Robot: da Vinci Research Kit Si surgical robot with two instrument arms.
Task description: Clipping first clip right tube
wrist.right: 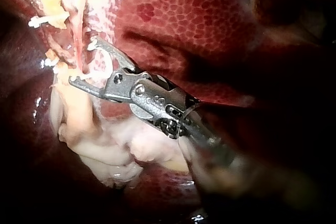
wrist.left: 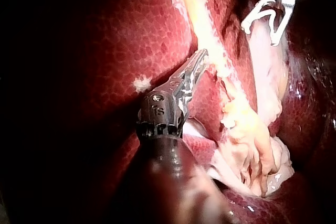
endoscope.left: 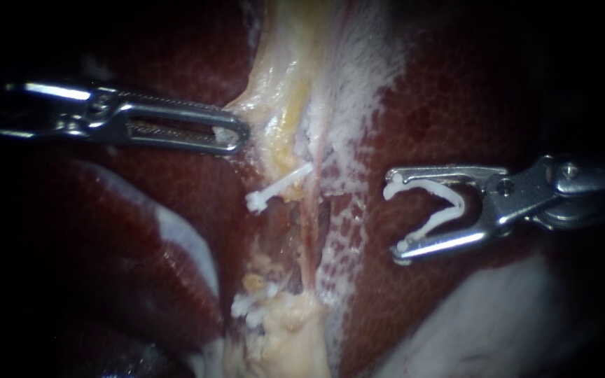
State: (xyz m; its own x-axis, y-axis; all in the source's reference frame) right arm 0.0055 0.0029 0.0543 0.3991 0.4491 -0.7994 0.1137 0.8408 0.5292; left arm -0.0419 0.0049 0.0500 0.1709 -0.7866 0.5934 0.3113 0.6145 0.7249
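Note:
A thin pink tube (endoscope.left: 309, 234) runs down the middle of the dissected bed on the liver (endoscope.left: 456, 98). A white clip (endoscope.left: 278, 189) lies across the tissue just left of it, and more white clips (endoscope.left: 250, 304) sit lower down. My right instrument (endoscope.left: 393, 218) holds an open white clip (endoscope.left: 442, 210) between its spread jaws, clear of the tube on its right side, mouth facing it. In the right wrist view that instrument's tip (wrist.right: 83, 61) stands close beside the tube (wrist.right: 79, 38). My left instrument (endoscope.left: 236, 133) is shut on the edge of the yellowish tissue (endoscope.left: 281, 91).
A pale lump of tissue (endoscope.left: 285, 339) lies at the lower end of the tube. White frayed film (endoscope.left: 358, 105) covers the liver right of the tube. A rounded liver lobe (endoscope.left: 106, 245) bulges below the left instrument.

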